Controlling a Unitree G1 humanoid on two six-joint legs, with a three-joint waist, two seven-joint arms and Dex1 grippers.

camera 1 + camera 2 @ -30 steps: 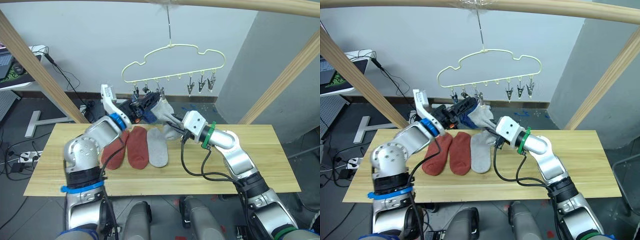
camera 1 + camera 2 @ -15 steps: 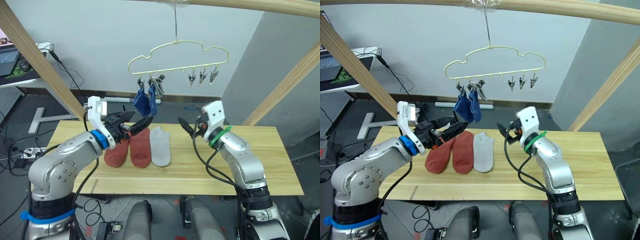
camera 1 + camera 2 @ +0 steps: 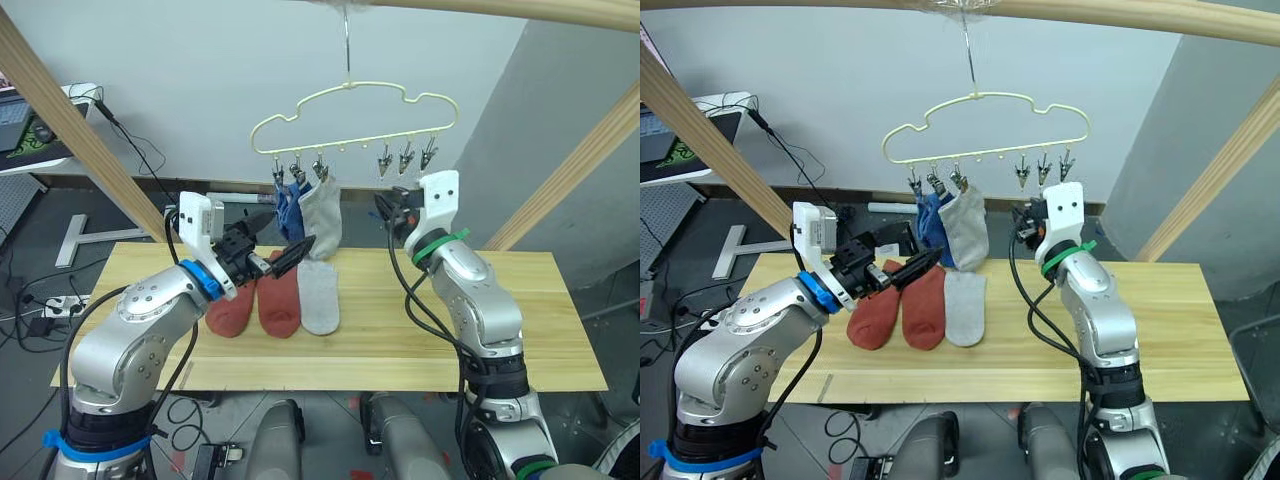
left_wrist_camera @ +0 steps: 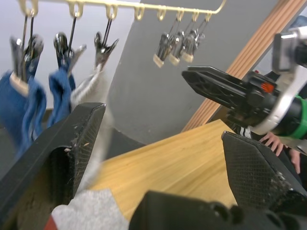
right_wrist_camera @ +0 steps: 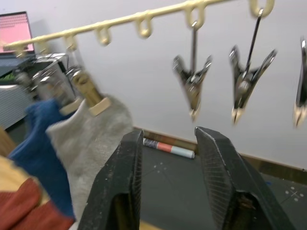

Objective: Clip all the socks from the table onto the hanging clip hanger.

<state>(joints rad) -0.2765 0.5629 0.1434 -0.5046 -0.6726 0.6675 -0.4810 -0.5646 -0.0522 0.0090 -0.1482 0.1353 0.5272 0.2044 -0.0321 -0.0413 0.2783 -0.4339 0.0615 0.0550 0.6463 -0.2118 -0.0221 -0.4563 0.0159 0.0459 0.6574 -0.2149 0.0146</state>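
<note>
Wooden desk [image 3: 520, 330] is carrying two rust-red socks [image 3: 255, 302] and one grey sock [image 3: 320, 297] lying side by side. Left tool [image 3: 282, 237] is hovering over them, jaws wide apart, empty. Right tool [image 3: 391, 208] is hanging parted, empty. Farther back, clip hanger [image 3: 350, 115] is holding two blue socks [image 3: 288, 205] and a grey hanging sock [image 3: 322, 218].

A plain pale-grey back wall [image 3: 180, 70] meets a darker grey wall panel [image 3: 560, 120] on the right. Thick light wooden frame poles [image 3: 70, 130] slant across. Black cables [image 3: 140, 160] trail over dark grey floor [image 3: 60, 215].
</note>
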